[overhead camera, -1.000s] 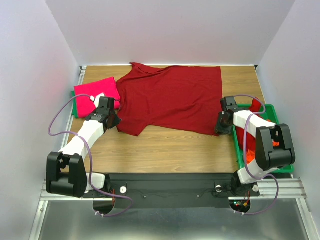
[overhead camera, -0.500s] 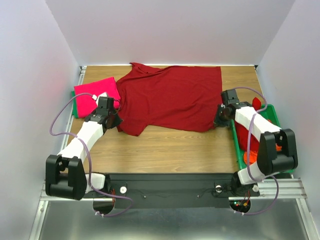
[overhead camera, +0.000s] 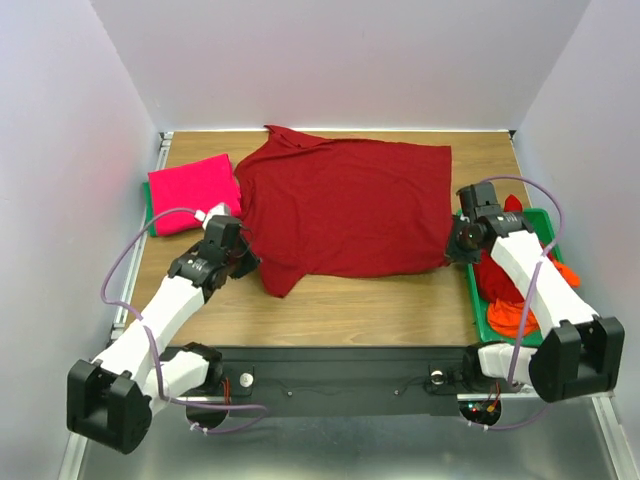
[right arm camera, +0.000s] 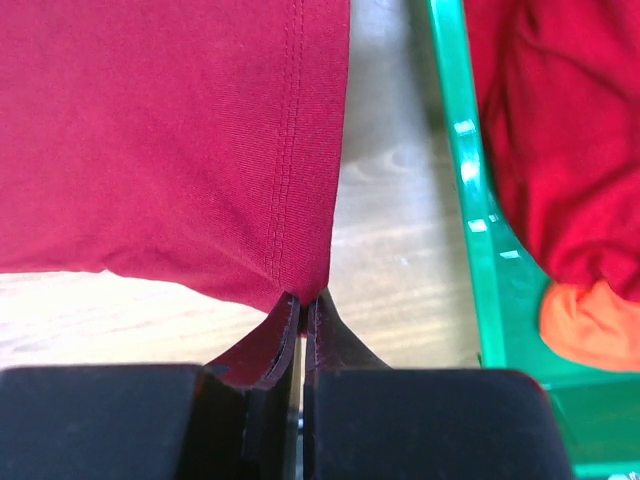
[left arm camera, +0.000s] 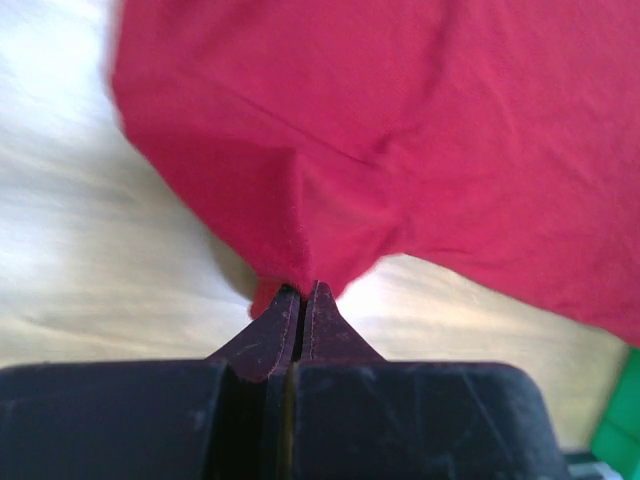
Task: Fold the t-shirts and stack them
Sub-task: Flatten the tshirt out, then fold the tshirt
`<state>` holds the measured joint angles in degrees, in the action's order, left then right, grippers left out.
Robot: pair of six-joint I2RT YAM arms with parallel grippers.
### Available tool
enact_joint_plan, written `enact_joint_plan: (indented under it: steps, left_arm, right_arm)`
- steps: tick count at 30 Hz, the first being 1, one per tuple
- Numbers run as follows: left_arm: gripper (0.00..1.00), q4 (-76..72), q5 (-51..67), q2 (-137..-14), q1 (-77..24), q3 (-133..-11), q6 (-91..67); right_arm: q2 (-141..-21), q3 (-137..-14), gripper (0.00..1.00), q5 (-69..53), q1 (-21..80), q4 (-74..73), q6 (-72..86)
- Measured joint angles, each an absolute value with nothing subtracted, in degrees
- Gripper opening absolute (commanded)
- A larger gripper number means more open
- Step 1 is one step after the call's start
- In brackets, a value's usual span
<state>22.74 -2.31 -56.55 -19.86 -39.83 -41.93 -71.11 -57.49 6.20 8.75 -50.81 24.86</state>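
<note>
A dark red t-shirt (overhead camera: 345, 205) lies spread across the wooden table, its near edge lifted off the wood. My left gripper (overhead camera: 243, 260) is shut on the shirt's near left edge by the sleeve; the pinched cloth (left arm camera: 300, 270) shows in the left wrist view. My right gripper (overhead camera: 456, 243) is shut on the shirt's near right hem corner (right arm camera: 300, 280). A folded bright pink t-shirt (overhead camera: 192, 193) lies at the far left. More dark red and orange shirts (overhead camera: 520, 290) sit heaped in the green tray.
The green tray (overhead camera: 478, 300) stands at the right edge, its rim (right arm camera: 465, 170) close beside my right gripper. White walls close in the back and both sides. Bare wood (overhead camera: 340, 305) lies between the shirt and the near edge.
Both arms have moved with the shirt's near edge in their grip. The left gripper went toward me and right, the right gripper outward toward the tray. The shirt has shifted a little to the right and toward me, its near edge lifted.
</note>
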Motion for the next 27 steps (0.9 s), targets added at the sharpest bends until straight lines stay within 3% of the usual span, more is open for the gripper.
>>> enact_joint_plan:
  steps: [13,19,27]
  left_arm:
    - [0.0,31.31,-3.57,-46.41,-26.26,-39.29,-51.11]
    - [0.0,31.11,-3.44,-54.65,-26.28,-40.27,-48.56]
    - [0.0,29.41,-4.95,-70.78,-24.47,-55.02,-40.75]
  right_arm:
    - [-61.36,-53.45,0.0,6.22,8.75,-57.98,25.32]
    - [-67.35,-53.76,0.0,6.0,8.75,-57.63,25.15]
    - [-82.02,-62.13,0.0,5.72,8.71,-56.07,22.79]
